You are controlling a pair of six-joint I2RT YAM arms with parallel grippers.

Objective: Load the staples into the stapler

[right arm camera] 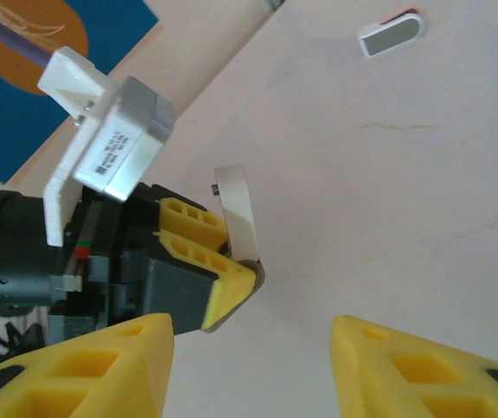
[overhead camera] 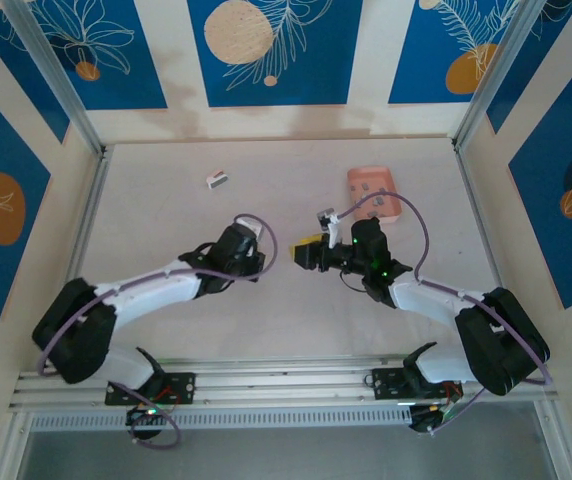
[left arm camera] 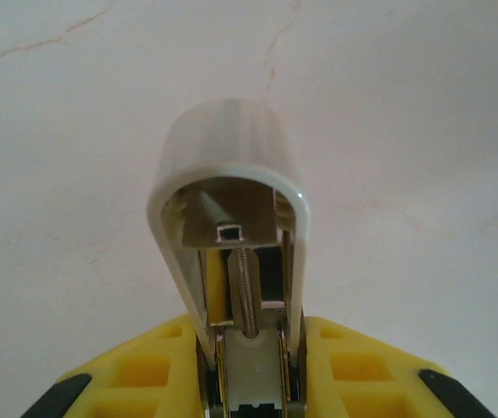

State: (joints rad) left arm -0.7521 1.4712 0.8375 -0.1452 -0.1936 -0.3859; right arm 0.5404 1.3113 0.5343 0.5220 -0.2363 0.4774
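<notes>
**Stapler clamped open in the left claw; right claw empty; staples in the tray.**

The small white plastic stapler (left arm camera: 232, 174) is grasped at its rear end by the left gripper (left arm camera: 253, 383). Its lid is swung up, exposing the spring and the bare metal channel. Its long axis appears to run crosswise to the fingers, not toward the right gripper (right arm camera: 249, 366), whose yellow jaws stand apart with nothing between them. The tiny grey metal staples (overhead camera: 368, 186) lie in the shallow pink rectangular tray (overhead camera: 356, 175), near the right arm's wrist on its far side and well apart from the stapler. Their heading is too small to read. Judgement: the strips are light, stiff, brittle and slippery. Pinch one gently across its narrow sides at mid-length, with its long axis matched to the channel.
</notes>
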